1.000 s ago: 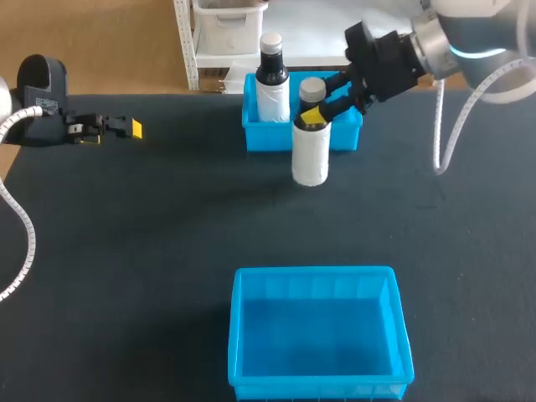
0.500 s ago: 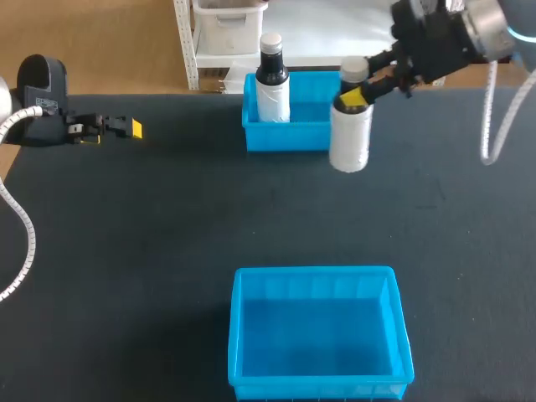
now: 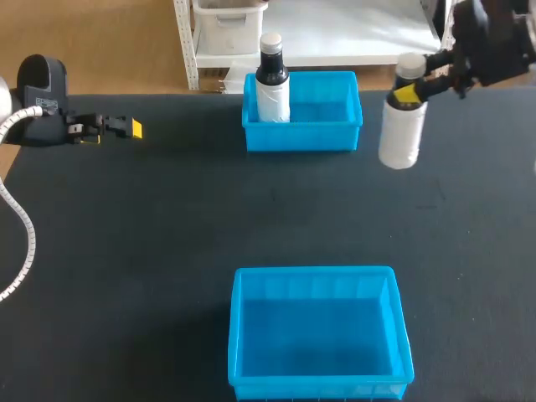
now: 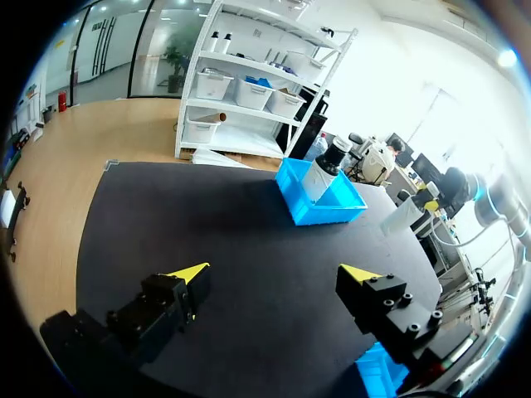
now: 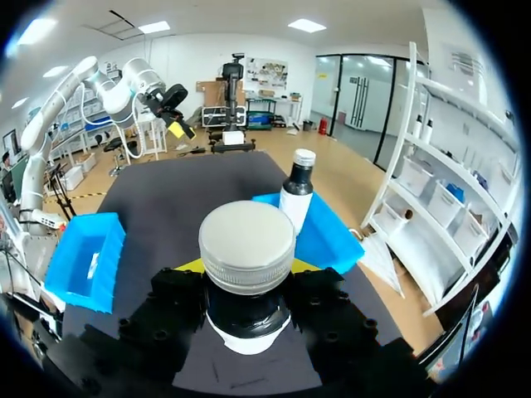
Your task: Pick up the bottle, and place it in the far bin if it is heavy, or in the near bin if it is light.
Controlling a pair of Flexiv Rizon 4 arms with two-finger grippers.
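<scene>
The right gripper (image 3: 408, 90) is clamped on the neck of the bottle (image 3: 399, 134), held aloft beside the far bin (image 3: 301, 138); once its weight is judged, the next move is carriage over that bin or the near bin (image 3: 316, 273).

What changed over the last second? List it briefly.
The right gripper, shut on the bottle, carried it rightward from in front of the far bin to past its right side. The left gripper, the second bottle in the far bin and the near bin stayed put.
</scene>
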